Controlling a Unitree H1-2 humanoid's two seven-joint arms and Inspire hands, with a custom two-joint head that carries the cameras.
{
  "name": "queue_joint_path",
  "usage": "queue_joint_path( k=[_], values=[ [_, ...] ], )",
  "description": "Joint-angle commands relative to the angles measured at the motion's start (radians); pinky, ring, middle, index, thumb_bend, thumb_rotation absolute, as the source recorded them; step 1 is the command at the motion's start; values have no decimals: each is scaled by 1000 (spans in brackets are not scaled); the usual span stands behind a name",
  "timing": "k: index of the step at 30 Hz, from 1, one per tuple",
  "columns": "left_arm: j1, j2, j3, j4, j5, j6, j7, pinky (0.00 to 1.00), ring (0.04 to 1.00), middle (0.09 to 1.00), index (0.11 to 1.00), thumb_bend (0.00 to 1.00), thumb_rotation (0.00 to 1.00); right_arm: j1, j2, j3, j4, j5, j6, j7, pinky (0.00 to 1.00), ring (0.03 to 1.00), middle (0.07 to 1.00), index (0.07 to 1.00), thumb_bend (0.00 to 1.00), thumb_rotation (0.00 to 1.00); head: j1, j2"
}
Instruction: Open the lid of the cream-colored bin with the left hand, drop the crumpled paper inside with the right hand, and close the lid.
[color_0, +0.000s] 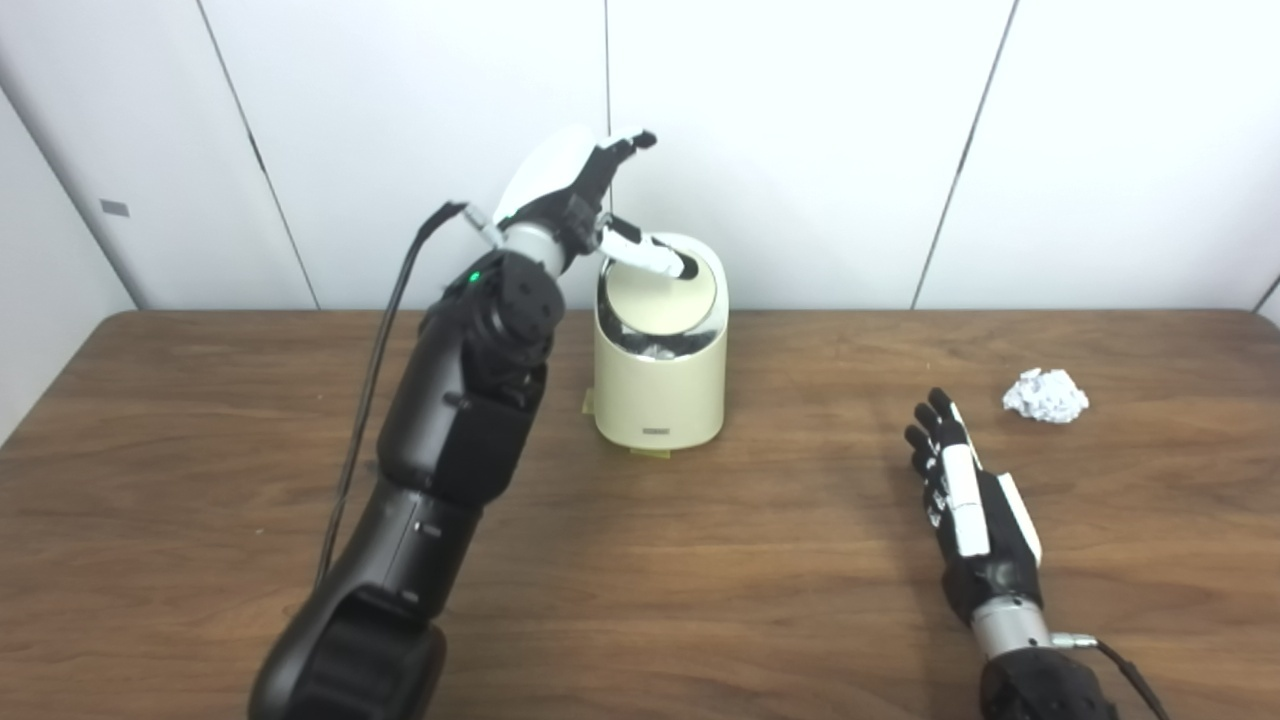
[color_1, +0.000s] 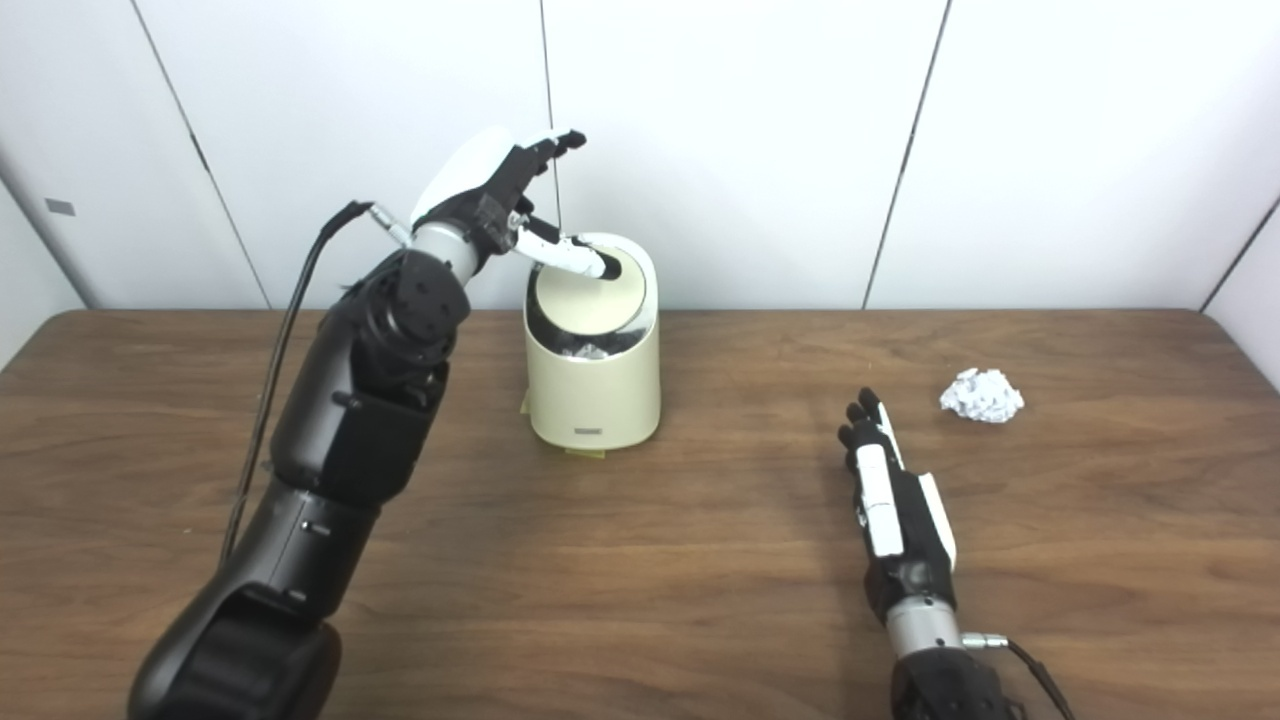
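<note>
White wall panels fill the top of the frame, and below them a dark wooden table (color_0: 700, 560) spans the whole width. The cream-colored bin (color_0: 660, 390) stands just left of centre, near the back edge of the table. Its round swing lid (color_0: 655, 300) is shut, and a shiny chrome rim shows along the lid's lower edge with reflections in it.

The left hand (color_0: 570, 195) is raised at the upper left of the bin. One of its fingers (color_0: 650, 258) reaches out and presses on the upper part of the lid, while the others point up and away, spread and holding nothing. The right hand (color_0: 965, 500) is held above the table at the lower right, its fingers extended and released, empty. The crumpled paper (color_0: 1046, 395) sits on the table at the right, just beyond and to the right of that hand, well apart from the bin.

The step in hand appears to be opening the lid. To do it well, the pressing finger should probably push steadily on the lid's rear half so the front swings clear, and hold that pressure so the opening remains wide. Pushing sideways could slide or tip the light bin. The right hand would then need to close around the paper before crossing to the opening.
</note>
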Motion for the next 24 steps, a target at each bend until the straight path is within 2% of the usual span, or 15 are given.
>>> queue_joint_path(
  k=[1,5,10,24],
  values=[
    [-82,30,-31,23,28,-50,71,843,933,941,946,941,158,-26,6,11,-4,-10,3,6,993,963,983,1000,583,964,-1,1],
    [-95,66,-113,67,68,-106,136,904,920,927,934,962,118,-29,6,19,-8,-23,10,1,998,961,981,1000,593,972,4,5],
    [-105,86,-180,95,115,-123,178,934,932,927,932,973,89,-29,2,31,-13,-54,8,-3,1000,957,982,1000,608,993,4,10],
    [-104,107,-238,100,153,-141,178,958,953,935,942,988,81,-35,-9,30,-7,-64,8,5,1000,957,981,1000,594,1000,7,19]
  ],
)
